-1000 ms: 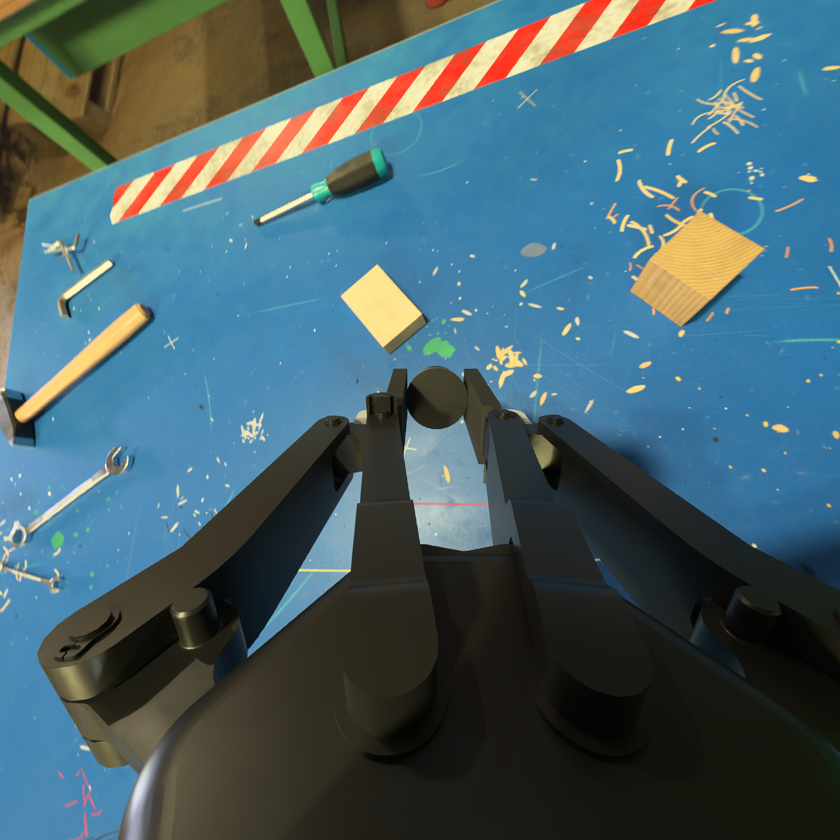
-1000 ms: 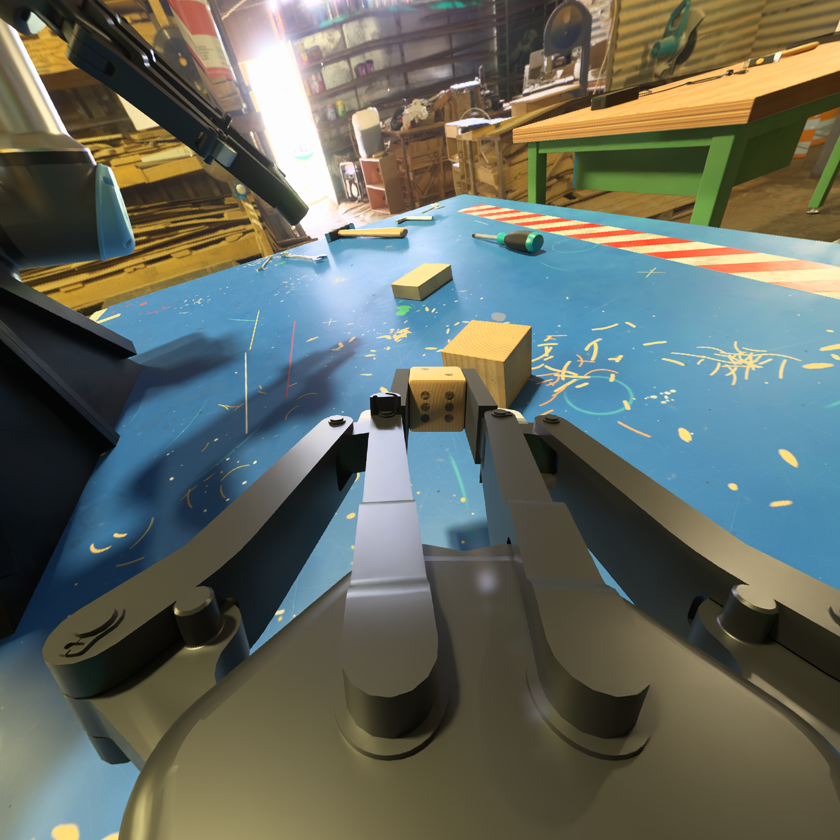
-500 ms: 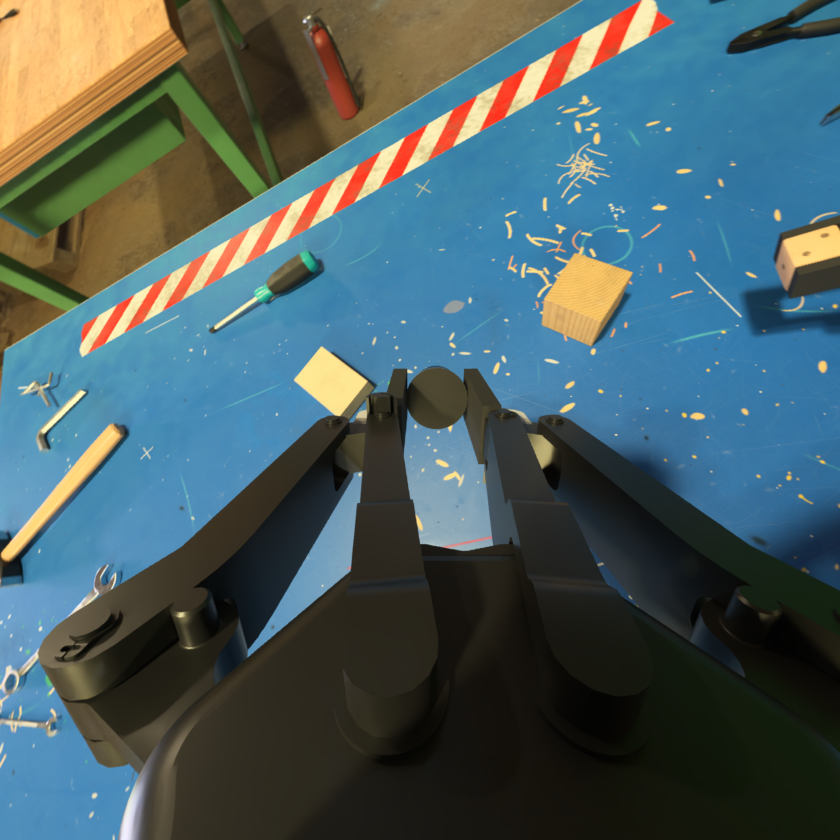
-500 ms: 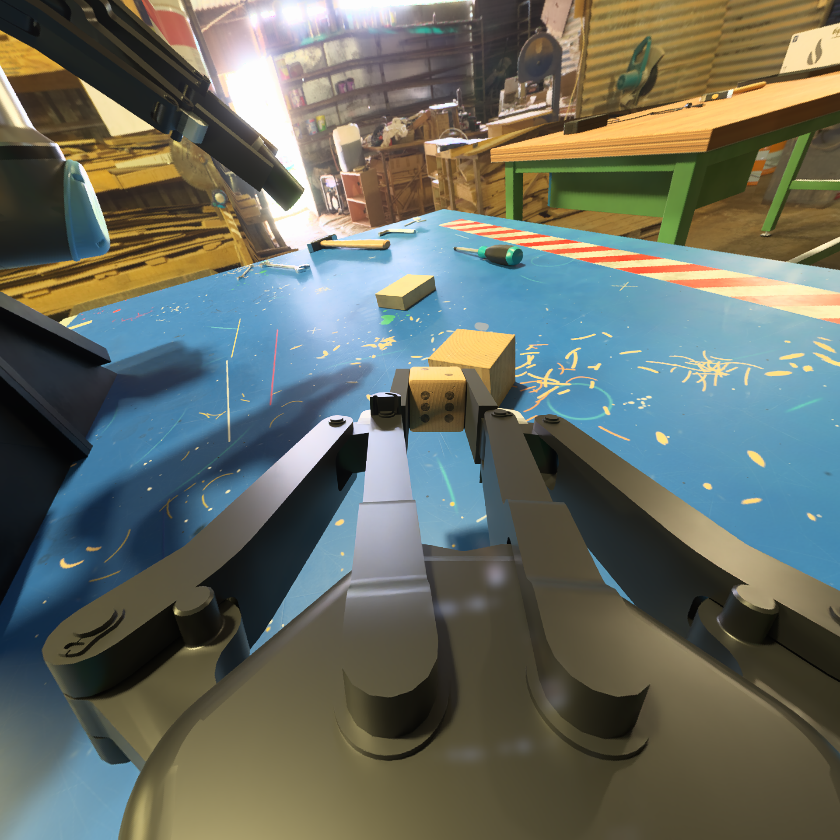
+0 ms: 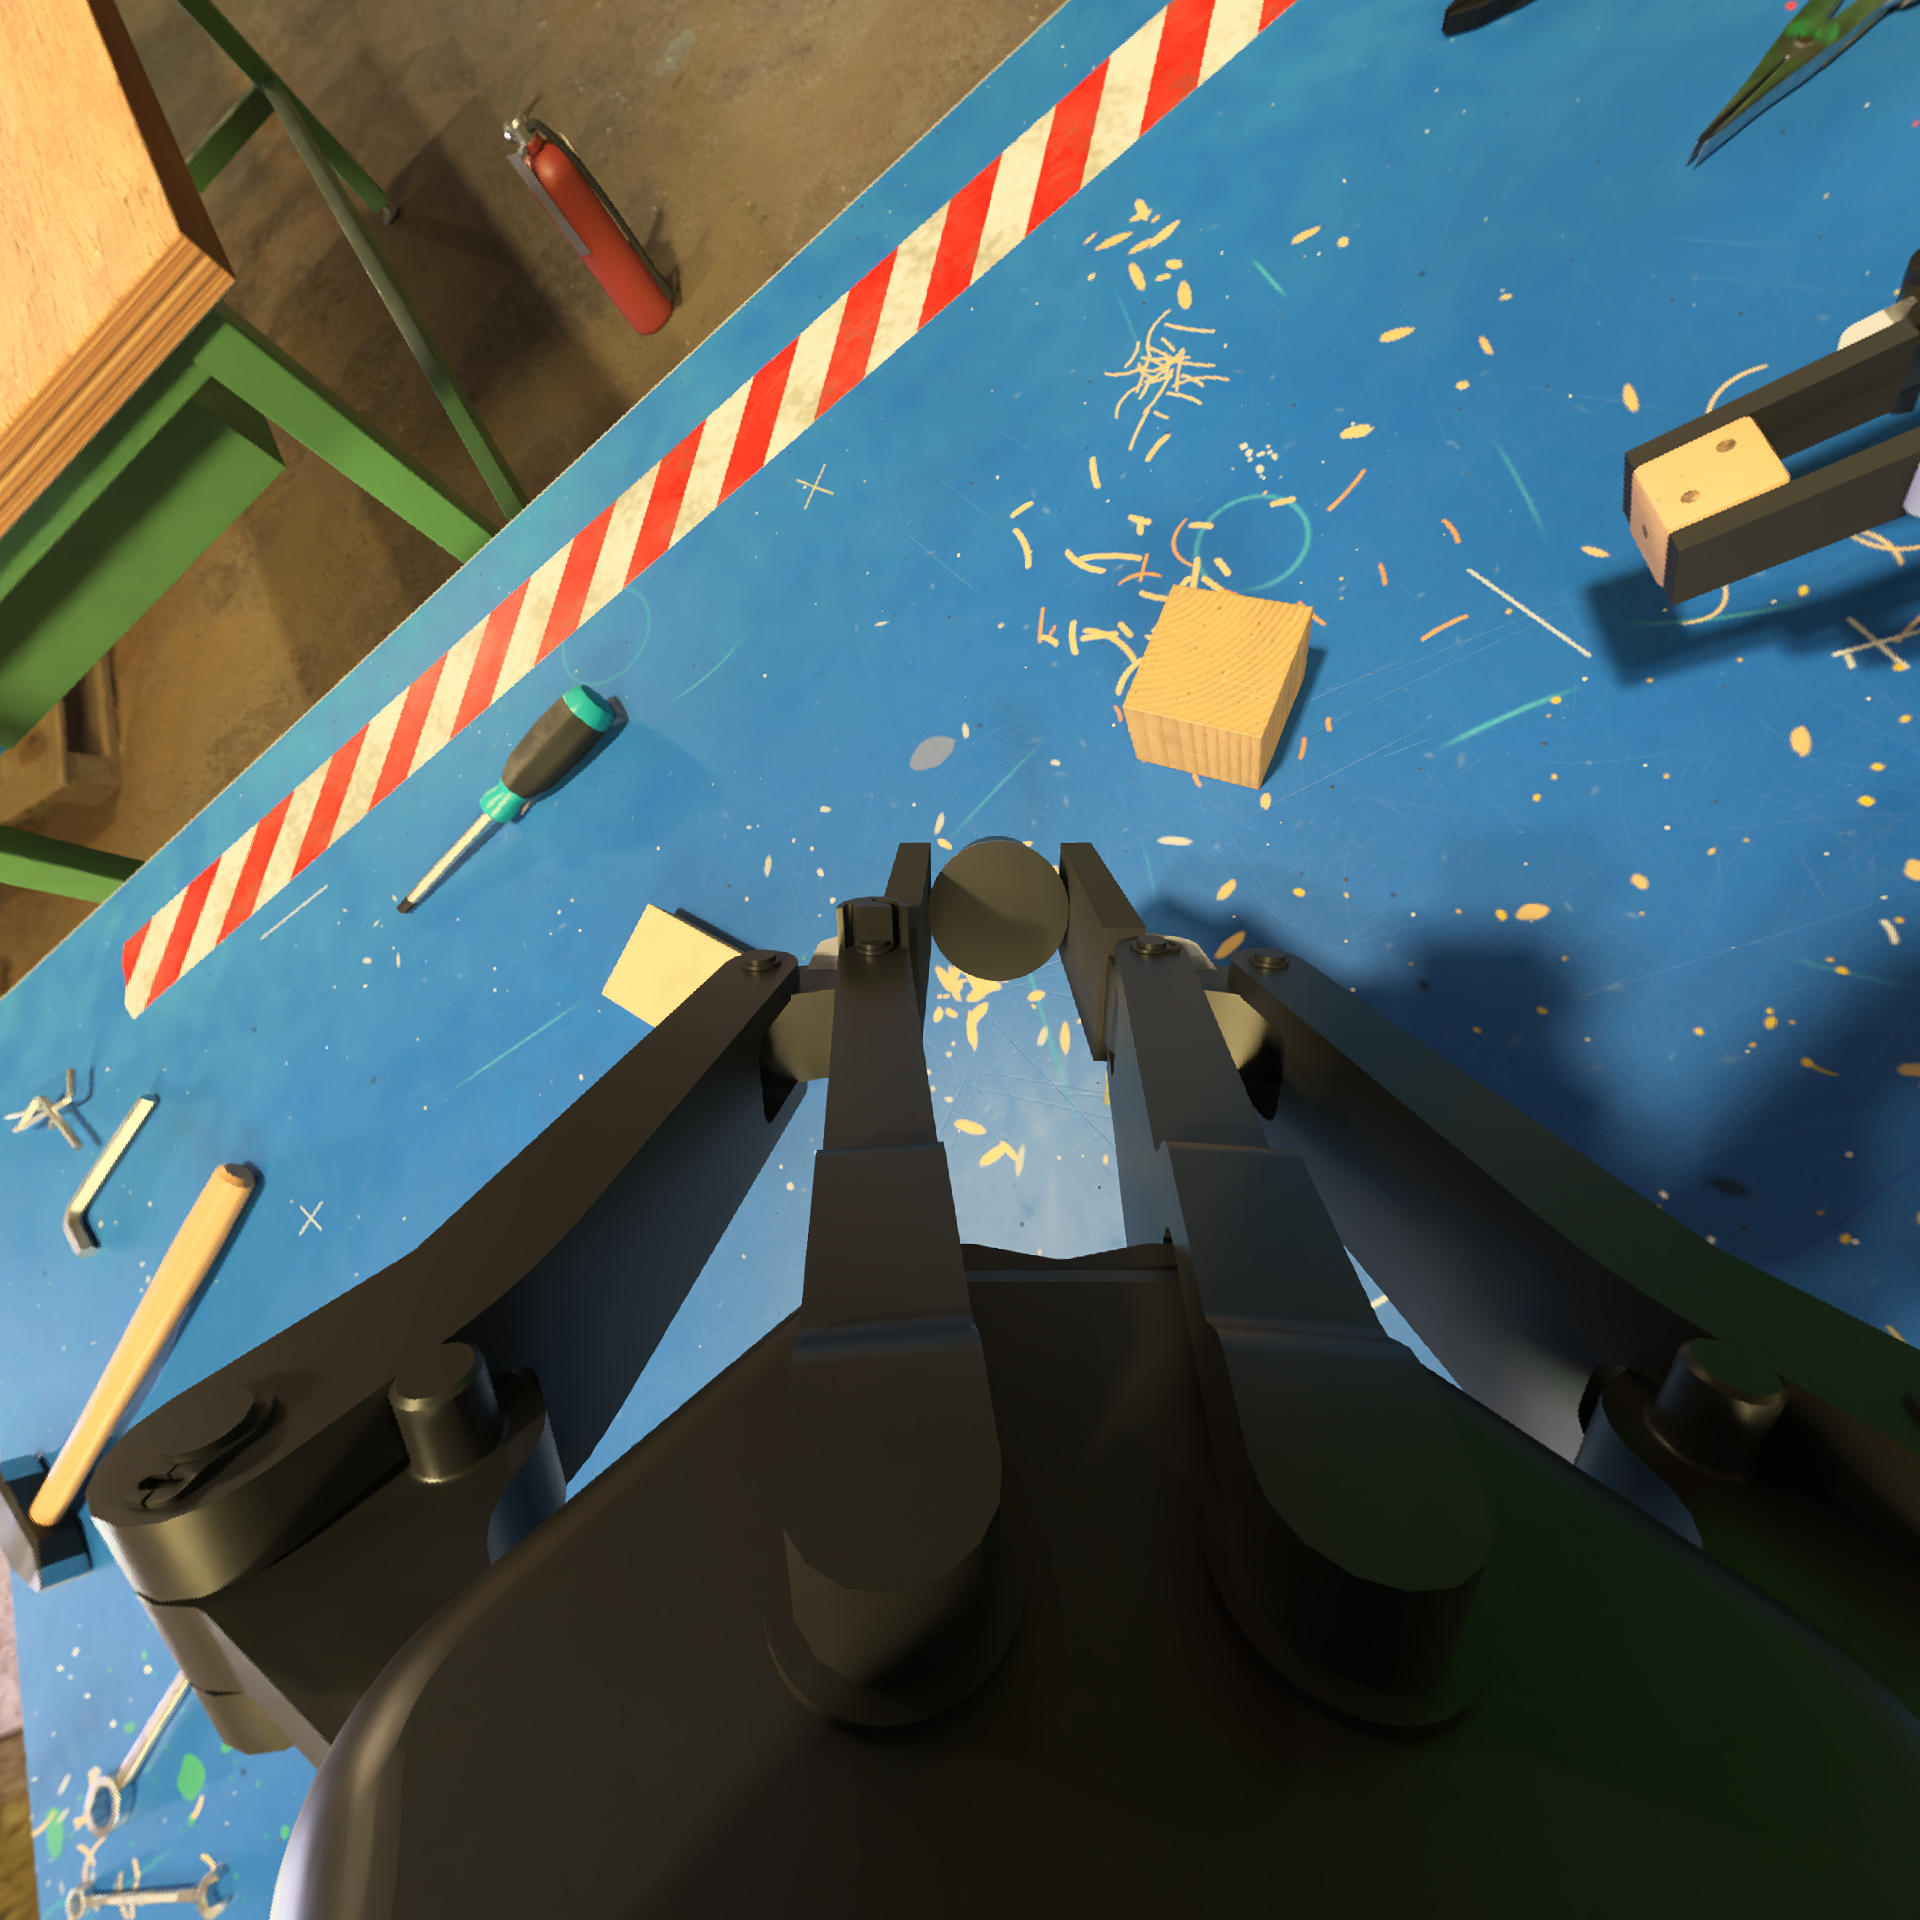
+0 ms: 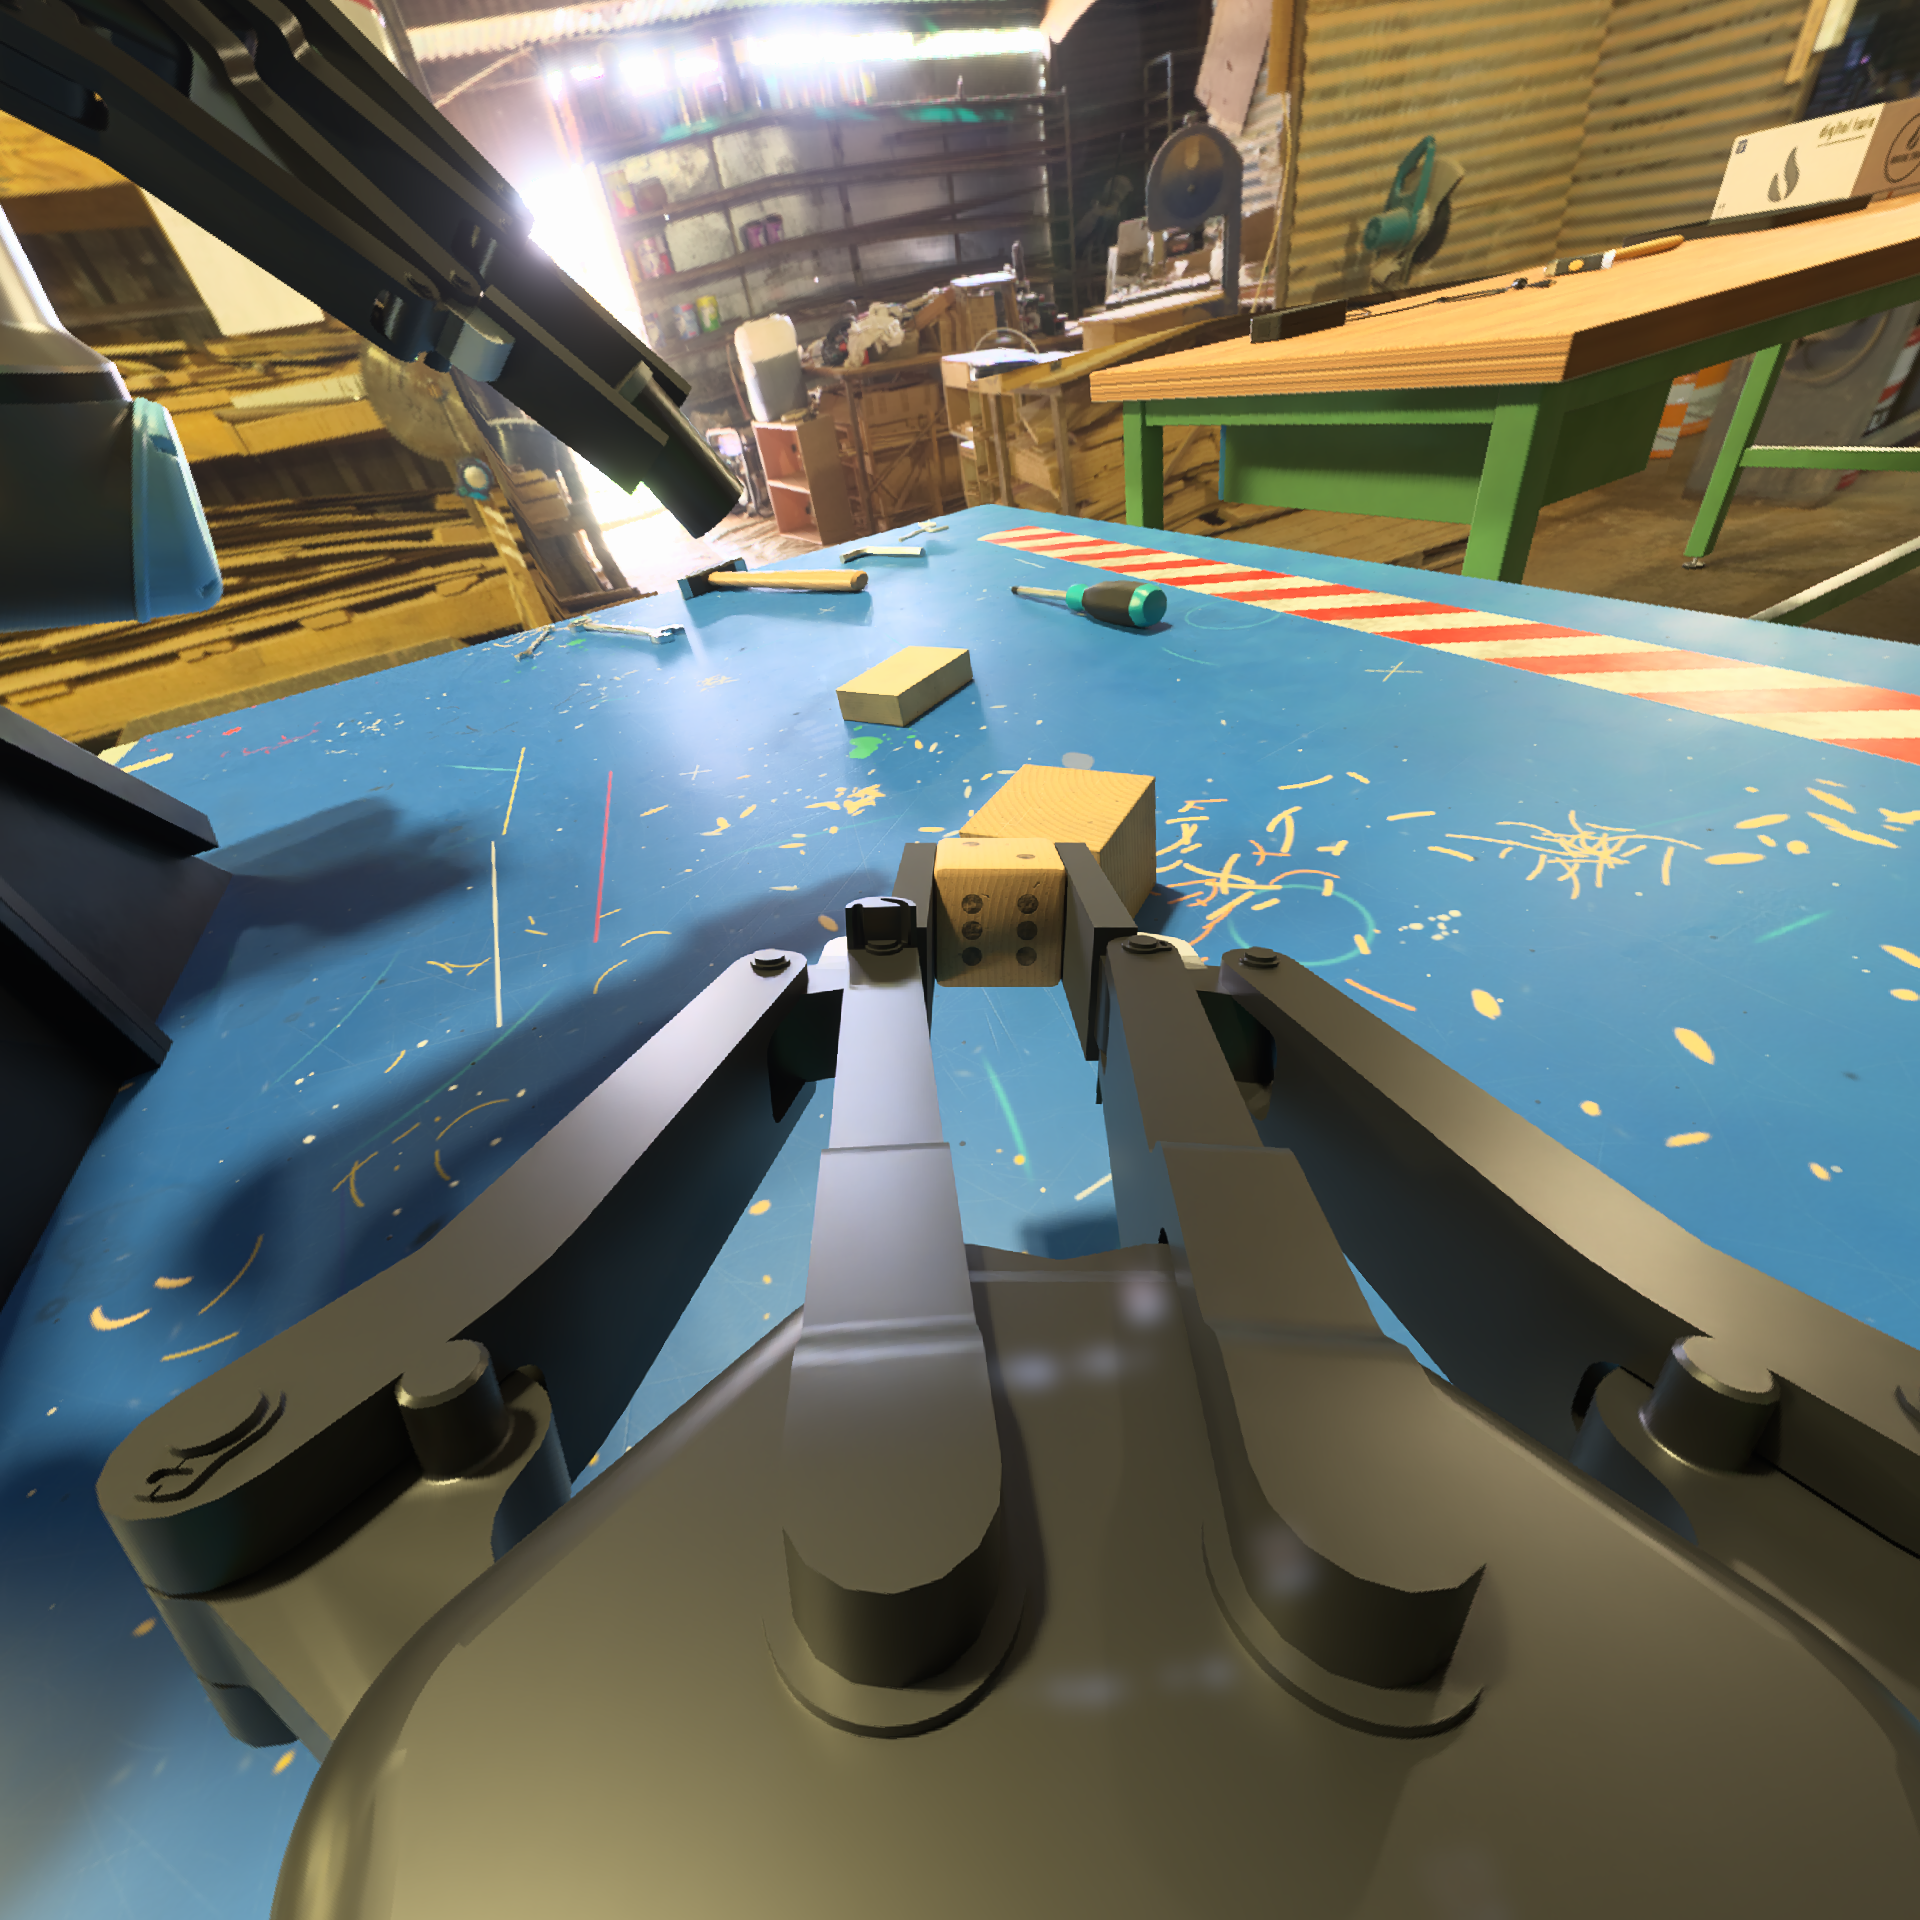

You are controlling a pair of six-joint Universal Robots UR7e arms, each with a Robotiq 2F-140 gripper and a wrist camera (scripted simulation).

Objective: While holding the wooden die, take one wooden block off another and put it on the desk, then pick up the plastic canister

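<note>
My left gripper [image 5: 997, 909] is shut on a dark round canister [image 5: 997, 912] and holds it high above the blue desk [image 5: 727, 1039]. My right gripper [image 6: 1000, 914] is shut on the wooden die [image 6: 997, 920], above the desk; it also shows in the left wrist view at the right edge with the die [image 5: 1704, 488]. A grained wooden block [image 5: 1216, 686] sits alone on the desk, seen just behind the die in the right wrist view [image 6: 1091, 821]. A flat pale wooden block [image 5: 665, 961] lies apart from it, partly hidden by my left finger link, and shows in the right wrist view [image 6: 904, 684].
A screwdriver [image 5: 530, 774], a hammer [image 5: 135, 1340], a hex key [image 5: 104, 1174] and wrenches [image 6: 623, 629] lie toward the desk's left side. A red-white striped band [image 5: 675, 499] marks the far edge. A green-legged workbench [image 6: 1507, 353] and a fire extinguisher [image 5: 592, 239] stand beyond it.
My left gripper has risen and swung right with the canister; the desk looks farther away and the right gripper with the die has come into view. The right gripper has drifted slightly.
</note>
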